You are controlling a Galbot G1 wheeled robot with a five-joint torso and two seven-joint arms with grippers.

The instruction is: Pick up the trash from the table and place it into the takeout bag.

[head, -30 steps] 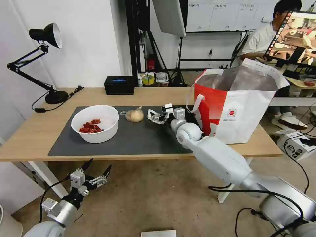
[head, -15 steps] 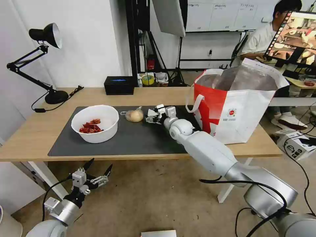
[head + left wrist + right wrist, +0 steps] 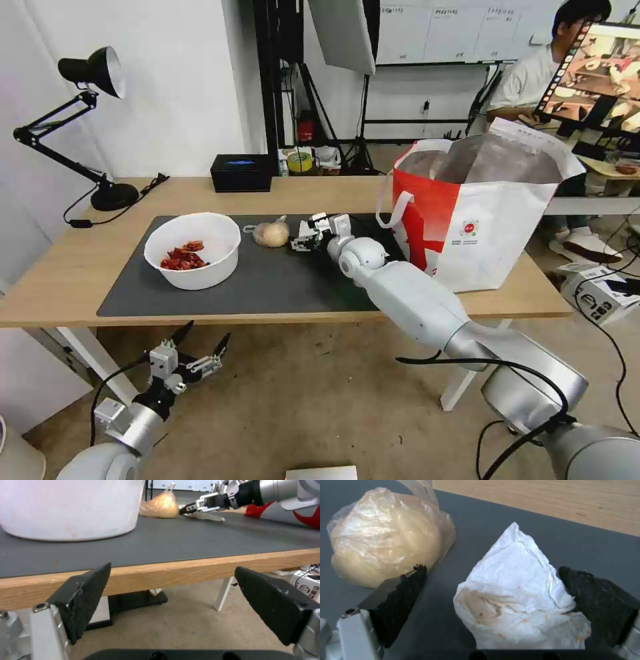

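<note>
Two released jaws of the right gripper (image 3: 493, 610) straddle the crumpled tissue (image 3: 520, 600) on the bench mat (image 3: 267, 280); the left gripper (image 3: 193, 347) hangs released below the bench edge, farther away.

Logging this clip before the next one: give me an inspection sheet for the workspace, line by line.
Surface: light-wood table carrying a dark grey mat.
Job's things: white bowl with red scraps, bagged beige lump and crumpled tissue on the mat; takeout bag upright at the table's right end.
Clutter: black box, desk lamp.
Grippers: right tool open, straddling the tissue; left tool open, below the table's front edge.
Cables: lamp cord on the table; black cables on the floor.
Surroundings: light stands and a monitor behind.
</note>
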